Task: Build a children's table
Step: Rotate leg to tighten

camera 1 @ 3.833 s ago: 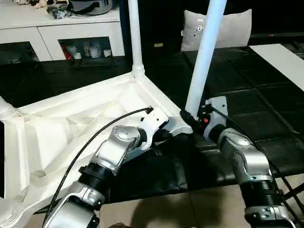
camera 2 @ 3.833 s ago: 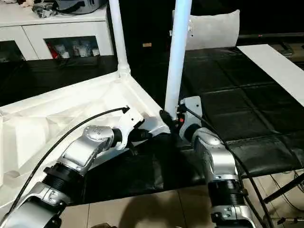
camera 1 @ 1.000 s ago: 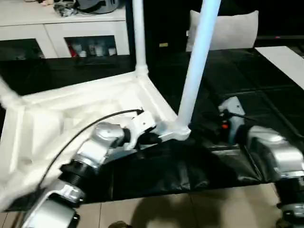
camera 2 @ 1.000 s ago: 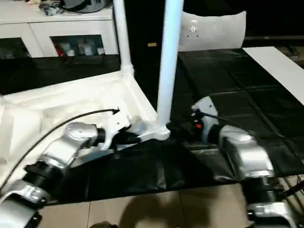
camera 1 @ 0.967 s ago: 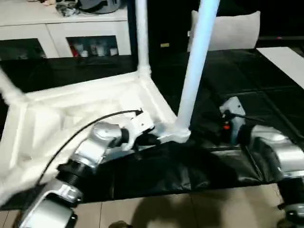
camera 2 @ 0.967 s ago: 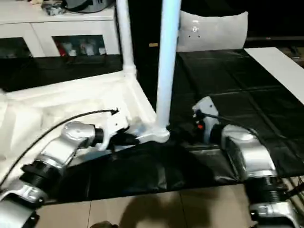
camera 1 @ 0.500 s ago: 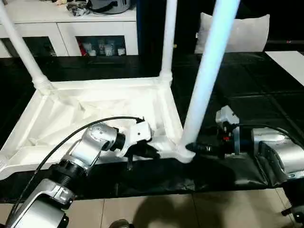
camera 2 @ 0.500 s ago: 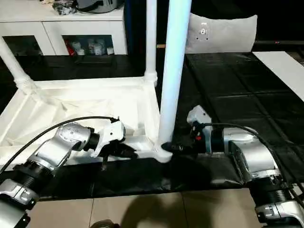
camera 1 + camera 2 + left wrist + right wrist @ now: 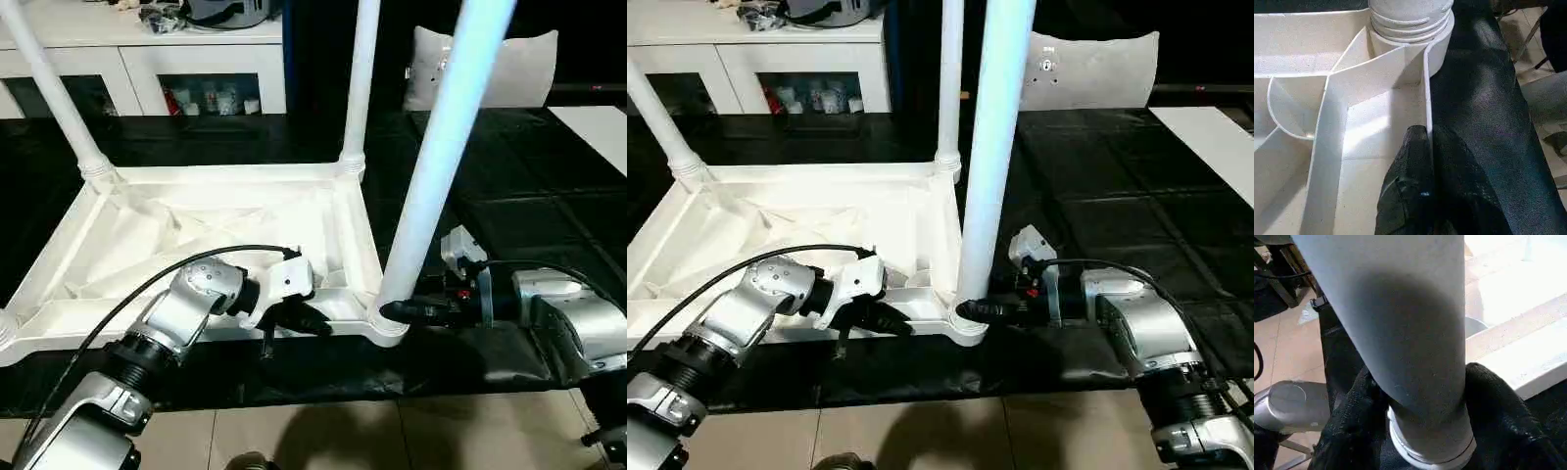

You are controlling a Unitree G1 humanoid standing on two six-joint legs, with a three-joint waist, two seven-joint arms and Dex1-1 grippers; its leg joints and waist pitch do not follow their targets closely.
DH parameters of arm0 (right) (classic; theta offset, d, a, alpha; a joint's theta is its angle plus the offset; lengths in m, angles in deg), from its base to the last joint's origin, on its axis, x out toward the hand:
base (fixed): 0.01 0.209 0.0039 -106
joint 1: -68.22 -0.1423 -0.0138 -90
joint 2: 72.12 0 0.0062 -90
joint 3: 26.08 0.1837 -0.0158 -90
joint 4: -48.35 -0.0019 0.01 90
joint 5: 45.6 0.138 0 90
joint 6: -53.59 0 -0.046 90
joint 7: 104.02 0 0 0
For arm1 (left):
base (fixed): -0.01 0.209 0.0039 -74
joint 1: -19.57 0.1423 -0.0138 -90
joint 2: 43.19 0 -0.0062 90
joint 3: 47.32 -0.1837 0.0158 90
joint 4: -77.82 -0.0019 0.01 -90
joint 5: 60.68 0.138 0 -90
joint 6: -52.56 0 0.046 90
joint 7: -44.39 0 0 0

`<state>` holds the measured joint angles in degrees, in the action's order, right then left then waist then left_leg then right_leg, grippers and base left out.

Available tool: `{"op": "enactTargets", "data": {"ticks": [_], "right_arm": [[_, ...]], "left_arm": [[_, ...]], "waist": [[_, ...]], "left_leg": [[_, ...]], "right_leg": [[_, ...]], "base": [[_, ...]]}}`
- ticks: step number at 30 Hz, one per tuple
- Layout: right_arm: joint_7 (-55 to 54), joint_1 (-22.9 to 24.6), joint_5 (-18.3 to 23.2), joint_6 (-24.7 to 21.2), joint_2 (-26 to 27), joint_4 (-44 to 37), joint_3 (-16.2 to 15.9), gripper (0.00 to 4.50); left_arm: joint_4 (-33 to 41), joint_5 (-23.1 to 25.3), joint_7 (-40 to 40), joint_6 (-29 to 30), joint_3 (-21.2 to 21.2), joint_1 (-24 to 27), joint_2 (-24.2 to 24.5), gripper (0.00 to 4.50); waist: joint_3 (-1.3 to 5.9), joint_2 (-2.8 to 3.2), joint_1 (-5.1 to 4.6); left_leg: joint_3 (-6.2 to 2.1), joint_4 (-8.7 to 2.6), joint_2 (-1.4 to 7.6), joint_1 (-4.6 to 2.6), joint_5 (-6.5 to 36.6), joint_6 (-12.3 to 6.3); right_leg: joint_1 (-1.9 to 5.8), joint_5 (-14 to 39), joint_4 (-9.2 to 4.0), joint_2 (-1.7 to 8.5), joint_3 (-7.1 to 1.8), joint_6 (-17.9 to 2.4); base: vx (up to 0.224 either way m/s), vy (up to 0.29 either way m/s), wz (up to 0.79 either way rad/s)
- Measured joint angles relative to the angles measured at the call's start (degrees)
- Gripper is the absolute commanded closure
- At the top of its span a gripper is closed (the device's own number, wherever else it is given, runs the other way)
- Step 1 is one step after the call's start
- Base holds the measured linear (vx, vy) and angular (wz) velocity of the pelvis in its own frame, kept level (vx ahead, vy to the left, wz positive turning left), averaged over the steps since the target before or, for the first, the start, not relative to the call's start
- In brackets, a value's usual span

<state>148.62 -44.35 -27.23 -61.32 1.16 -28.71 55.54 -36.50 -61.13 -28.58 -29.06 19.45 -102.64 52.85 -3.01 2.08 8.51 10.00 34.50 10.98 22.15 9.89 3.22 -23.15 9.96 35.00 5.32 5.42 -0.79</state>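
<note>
Centre frame: table top's rim (image 9: 338, 305) is being pinched by the closed left gripper (image 9: 315, 324) | nearest leg (image 9: 436, 166) is being clasped at its base by the right gripper (image 9: 390, 311)

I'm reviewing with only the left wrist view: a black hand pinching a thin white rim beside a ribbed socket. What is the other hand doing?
Observer: The right hand grips the base of the nearest leg, just above that same socket.
Operator: Is that leg seated or loose?
Observer: It stands upright in the near right corner of the upside-down table top; how deep it sits is hidden.
Operator: Any other legs in place?
Observer: Yes, the far-left leg and the far-right leg stand in their corner sockets.
</note>
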Motion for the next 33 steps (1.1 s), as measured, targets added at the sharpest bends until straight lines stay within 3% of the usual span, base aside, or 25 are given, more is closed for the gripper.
{"op": "enactTargets", "data": {"ticks": [7,12,15,17,18,19,27,32,33], "right_arm": [[-12.7,1.2,-1.0,-3.9,5.0,-2.8,3.2,2.50],[-31.3,-1.6,-4.9,-7.1,14.1,-1.0,7.0,2.52],[-41.7,-3.8,-6.0,-7.1,18.2,1.2,9.5,2.52],[-43.8,-3.9,-6.0,-6.1,19.0,1.3,10.3,2.52],[-44.4,-3.9,-6.0,-5.7,19.3,1.4,10.5,1.97],[-44.4,-3.9,-5.8,-5.6,19.5,1.4,10.8,1.84],[-42.7,-2.5,-4.8,-4.8,19.6,0.2,11.2,1.18],[-38.4,-2.0,-4.5,-2.4,16.8,0.2,10.2,0.80],[-37.2,-1.9,-4.5,-2.0,16.1,0.2,10.1,0.56]], "left_arm": [[0.2,0.4,7.1,6.5,2.2,0.0,-2.5,4.50],[-0.5,2.1,18.2,13.4,4.9,-1.1,-7.9,4.50],[-2.0,2.4,25.7,15.5,6.4,-2.1,-12.6,4.50],[-2.0,2.4,27.8,15.7,6.9,-2.2,-14.2,4.50],[-1.9,2.4,28.6,16.1,7.1,-2.2,-14.6,4.50],[-1.8,2.4,28.7,16.3,7.2,-2.2,-14.7,4.50],[-1.7,2.4,28.4,16.2,7.1,-2.2,-14.1,4.50],[-1.5,2.4,26.3,14.8,6.6,-1.9,-12.5,4.50],[-1.2,2.4,25.6,14.5,6.5,-1.7,-12.1,4.50]], "waist": [[0.00,-0.04,-0.80],[0.02,-0.08,-3.43],[0.01,-0.10,-4.18],[0.01,-0.09,-4.19],[0.01,-0.03,-4.16],[0.01,0.03,-4.07],[0.02,0.06,-3.52],[0.01,0.06,-3.54],[0.01,0.05,-3.51]], "left_leg": [[0.00,0.01,0.00,-0.16,0.0,0.05],[0.00,0.02,-0.02,-0.21,-0.1,0.12],[0.00,0.01,-0.03,-0.15,-0.1,0.12],[-0.01,-0.08,-0.02,-0.06,-0.1,0.12],[-0.01,-0.15,-0.02,-0.01,-0.1,0.11],[-0.01,-0.24,-0.02,0.02,-0.1,0.11],[0.01,-0.37,-0.01,0.07,0.0,0.06],[0.02,-0.35,-0.01,0.02,0.0,0.08],[0.02,-0.34,-0.01,0.02,0.0,0.08]], "right_leg": [[0.02,0.0,0.03,0.00,-0.01,0.2],[0.03,0.0,-0.04,0.00,-0.02,0.2],[-0.01,-0.1,-0.05,-0.01,-0.03,0.1],[-0.09,0.0,-0.06,-0.02,0.00,0.3],[-0.16,-0.1,-0.05,-0.03,0.00,0.1],[-0.21,-0.1,-0.05,-0.04,0.00,0.1],[-0.31,0.1,-0.05,-0.06,0.02,0.0],[-0.28,0.0,-0.03,-0.06,0.01,0.0],[-0.28,0.0,-0.03,-0.06,0.01,0.0]], "base": [[0.000,0.000,0.00],[0.000,0.000,0.00],[0.000,0.000,0.00],[0.000,0.000,0.00],[0.000,0.000,0.00],[0.000,0.000,0.00],[0.000,0.000,0.00],[0.000,0.000,0.00],[0.000,0.000,0.00]]}}
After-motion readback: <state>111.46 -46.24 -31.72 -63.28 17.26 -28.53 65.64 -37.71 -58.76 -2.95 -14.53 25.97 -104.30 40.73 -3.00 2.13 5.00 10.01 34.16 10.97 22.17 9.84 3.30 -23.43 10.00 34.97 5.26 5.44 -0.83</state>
